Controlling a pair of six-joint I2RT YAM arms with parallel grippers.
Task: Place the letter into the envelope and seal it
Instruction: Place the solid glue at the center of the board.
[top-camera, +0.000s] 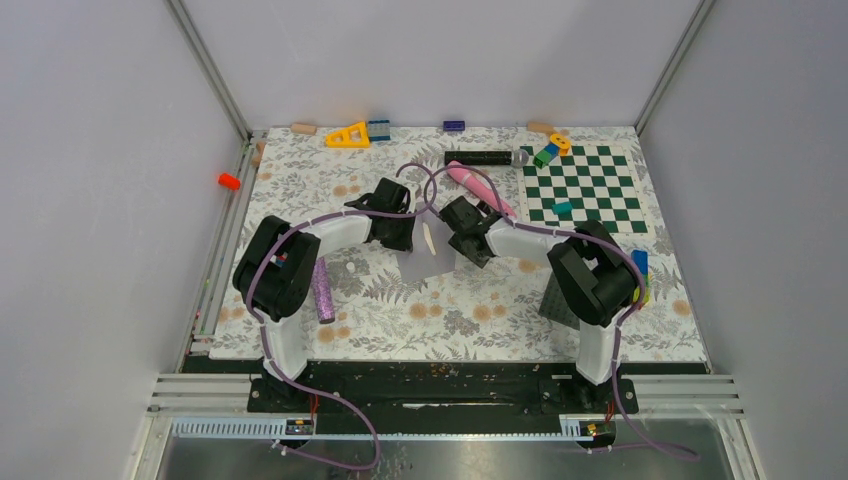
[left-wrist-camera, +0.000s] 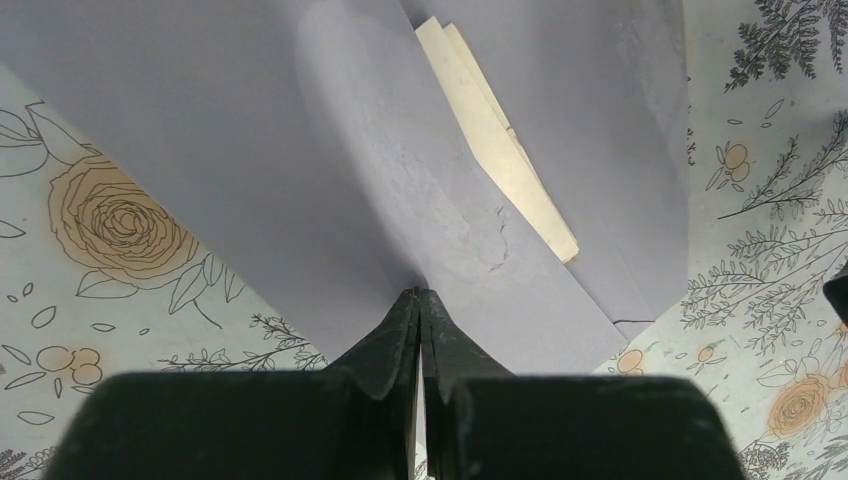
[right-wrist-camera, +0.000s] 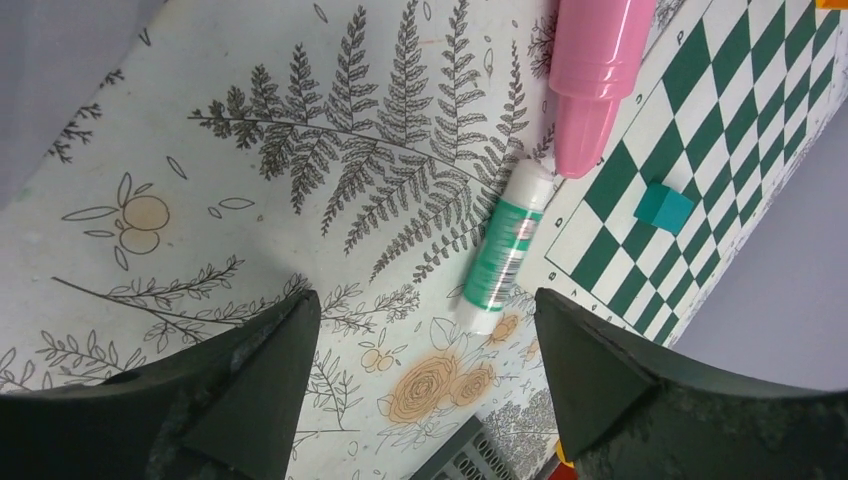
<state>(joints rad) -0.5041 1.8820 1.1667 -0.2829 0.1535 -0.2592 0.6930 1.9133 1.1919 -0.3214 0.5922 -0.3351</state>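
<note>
We see the left gripper (left-wrist-camera: 420, 300) pinched fully together on an edge of the envelope (left-wrist-camera: 250, 150), its two black fingers meeting with only the grey paper between them; the envelope bows open over the floral mat (left-wrist-camera: 90, 230), near the middle of the table, between the two arms; the letter (left-wrist-camera: 498, 150) sits inside the envelope's mouth, a cream strip of it showing between the grey layers; the right gripper (right-wrist-camera: 425, 305) stands just right of the envelope, jaws spread wide with nothing between them; below it on the mat lies a green-and-white tube (right-wrist-camera: 500, 250), its far end beside the tip of a pink cylinder (right-wrist-camera: 590, 80); further right is the checkerboard (right-wrist-camera: 740, 130), bearing a teal cube (right-wrist-camera: 664, 207).
</note>
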